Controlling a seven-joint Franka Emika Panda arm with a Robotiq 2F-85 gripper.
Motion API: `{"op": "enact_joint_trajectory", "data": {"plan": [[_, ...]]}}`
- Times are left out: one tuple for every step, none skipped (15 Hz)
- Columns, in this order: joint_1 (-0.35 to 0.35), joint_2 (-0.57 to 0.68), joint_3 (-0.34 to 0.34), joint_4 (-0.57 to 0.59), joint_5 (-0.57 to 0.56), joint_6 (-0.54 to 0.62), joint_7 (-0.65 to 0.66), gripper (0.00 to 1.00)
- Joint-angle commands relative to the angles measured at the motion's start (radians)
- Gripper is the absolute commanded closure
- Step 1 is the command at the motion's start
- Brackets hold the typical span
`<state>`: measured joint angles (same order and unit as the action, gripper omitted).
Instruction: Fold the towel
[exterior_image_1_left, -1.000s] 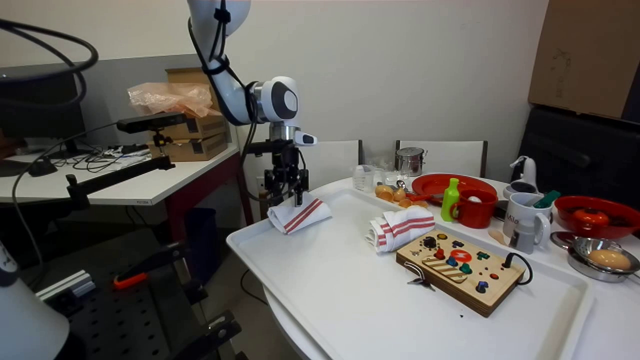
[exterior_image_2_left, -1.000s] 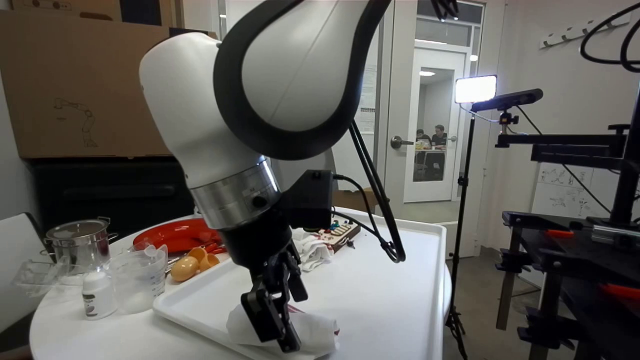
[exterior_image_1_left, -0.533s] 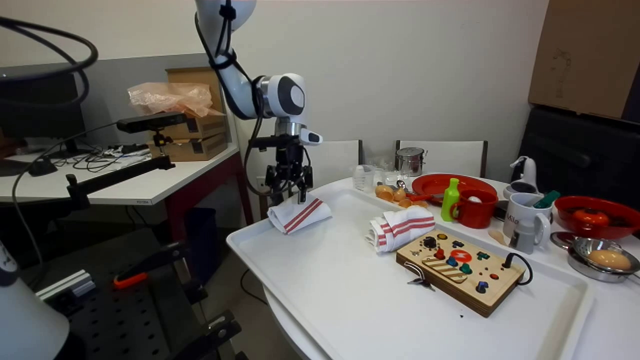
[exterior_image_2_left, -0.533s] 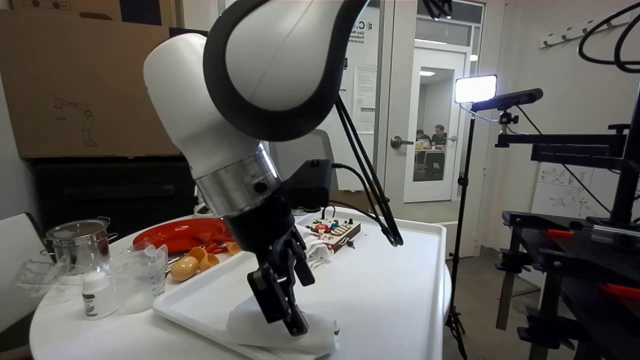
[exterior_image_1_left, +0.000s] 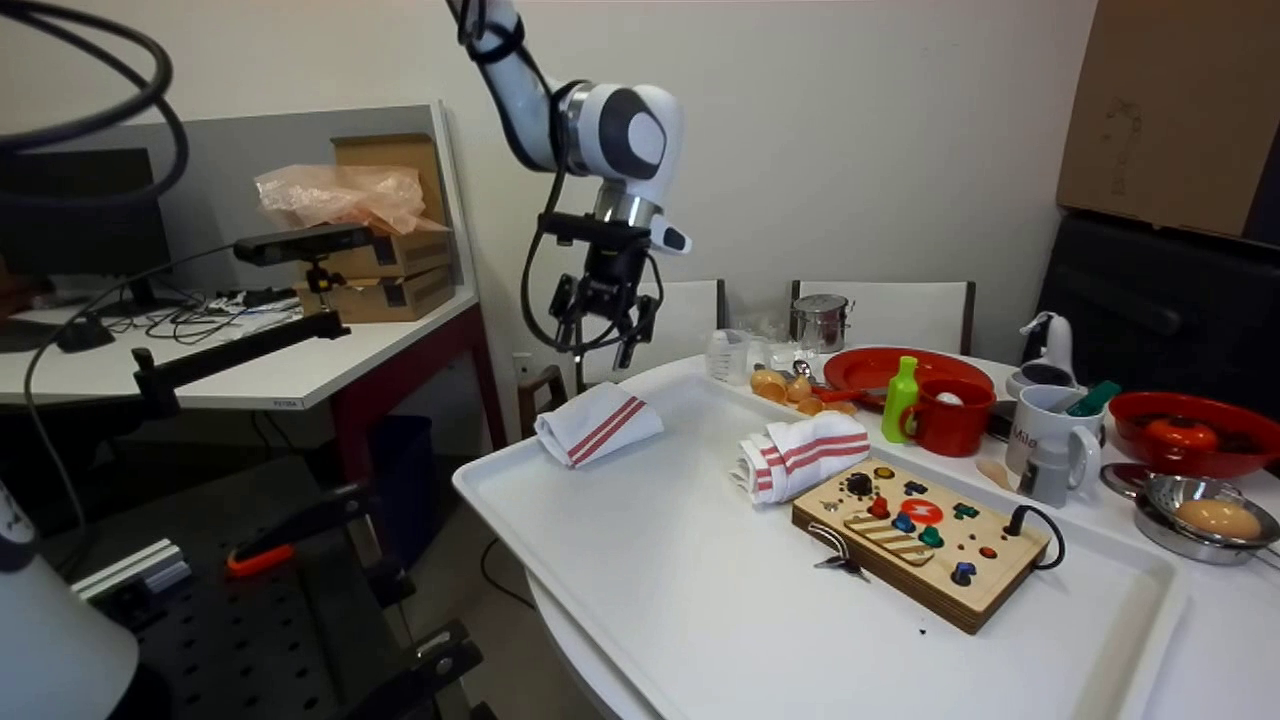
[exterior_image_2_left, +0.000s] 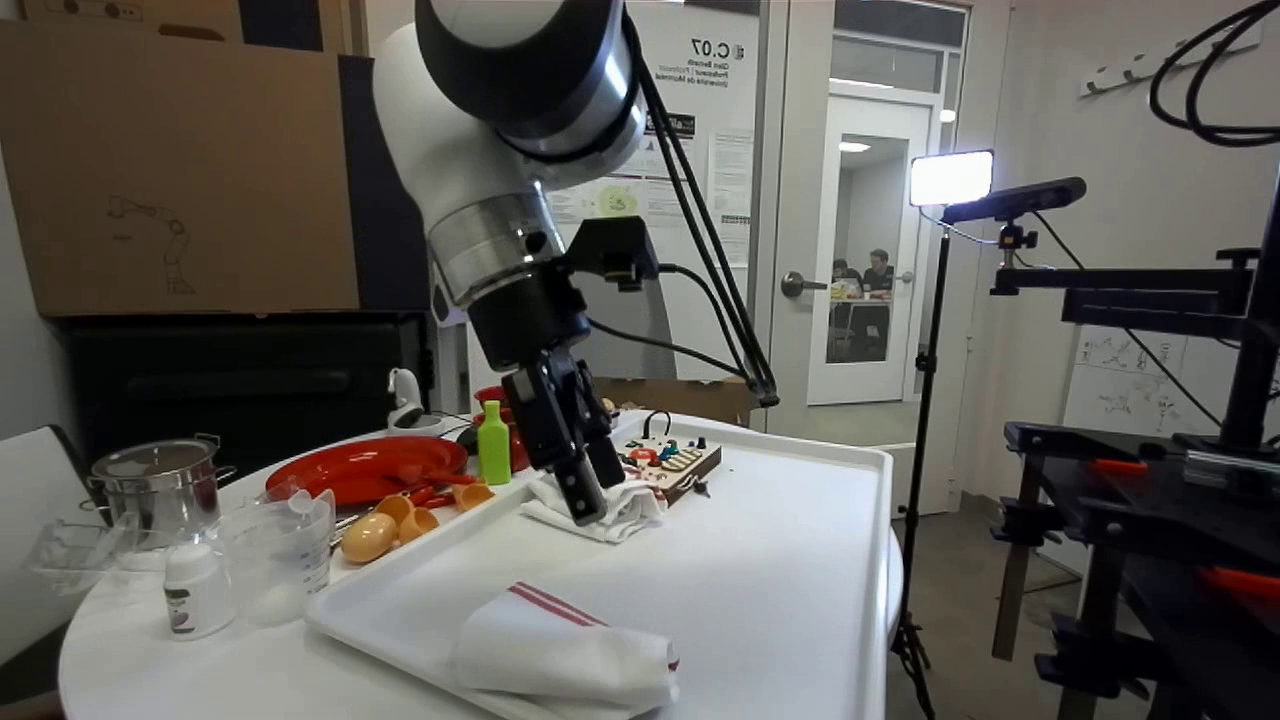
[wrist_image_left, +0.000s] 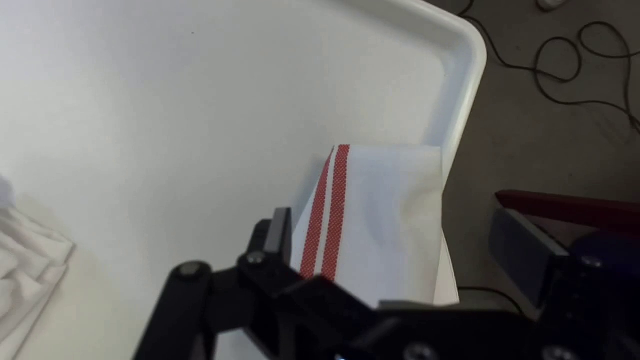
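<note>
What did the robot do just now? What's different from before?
The gripper went up, away from the folded striped towel. It's open, and it was open before too, so I can't see it grabbing or letting go of anything. That towel, the bunched-up towel and the box with knobs all stayed where they were.

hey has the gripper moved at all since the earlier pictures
Yes, upward. In an exterior view, the gripper now shows higher against the fixed white tray; it earlier overlapped the near towel and now appears clear of it.
</note>
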<state>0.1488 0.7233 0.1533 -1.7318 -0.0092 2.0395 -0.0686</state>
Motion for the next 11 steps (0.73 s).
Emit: {"op": "enact_joint_trajectory", "data": {"plan": [[-0.032, -0.085, -0.006, -0.084, 0.022, 0.070, -0.025, 0.00], [-0.036, -0.105, -0.013, -0.111, 0.016, 0.115, -0.017, 0.00], [-0.042, -0.125, -0.015, -0.138, 0.013, 0.156, -0.020, 0.00], [-0.046, -0.145, -0.019, -0.169, 0.009, 0.199, -0.024, 0.00], [-0.033, -0.073, -0.021, -0.071, 0.008, 0.125, -0.011, 0.00], [-0.037, -0.089, -0.023, -0.095, 0.007, 0.154, -0.012, 0.00], [-0.039, -0.101, -0.024, -0.113, 0.007, 0.167, -0.012, 0.00], [-0.039, -0.109, -0.025, -0.124, 0.007, 0.174, -0.012, 0.00], [-0.039, -0.114, -0.024, -0.130, 0.007, 0.176, -0.012, 0.00], [-0.039, -0.117, -0.024, -0.134, 0.007, 0.177, -0.012, 0.00], [-0.039, -0.119, -0.024, -0.137, 0.007, 0.178, -0.012, 0.00]]}}
